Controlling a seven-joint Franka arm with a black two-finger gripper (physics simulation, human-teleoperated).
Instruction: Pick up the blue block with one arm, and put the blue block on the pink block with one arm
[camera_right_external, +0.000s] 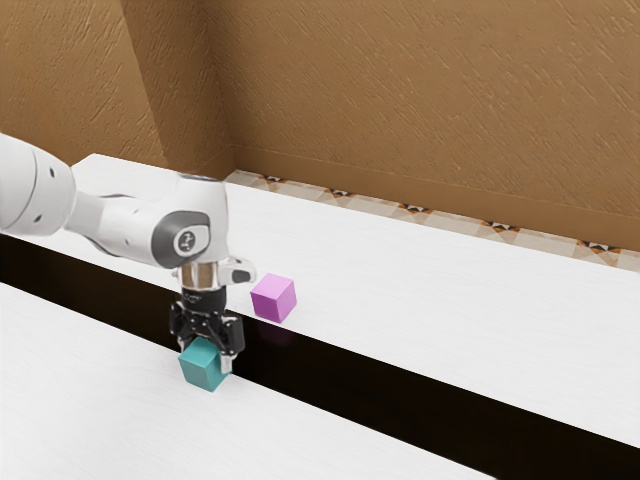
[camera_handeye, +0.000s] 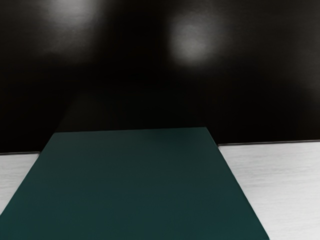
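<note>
The grasp step is under way. The white arm (camera_right_external: 120, 225) reaches down from the exterior view's left, and its black jaws stand over the blue block (camera_right_external: 200, 368), one finger on each side of it, pressed against its faces. I read that as the jaws closed on the block. The block is at the edge of the near white surface (camera_right_external: 90, 410), right beside the dark gap (camera_right_external: 340, 375) that splits the near surface from the far one. I cannot tell whether it has left the surface yet.

The pink block (camera_right_external: 273, 297) sits across that gap on the far surface (camera_right_external: 460, 300), close to its edge and near the blue one towards the exterior view's right, but not touching it.

To my eye the next move calls for a straight lift high enough to clear the pink block's top. After that comes a short carry over the gap and a level lowering, square on.

Both blocks are plain, sharp-edged cubes with matte, flat faces. The blue one is more teal, and in the wrist view its top is a smooth dark slab just under the hand. The surface is white with a faint grain.
</note>
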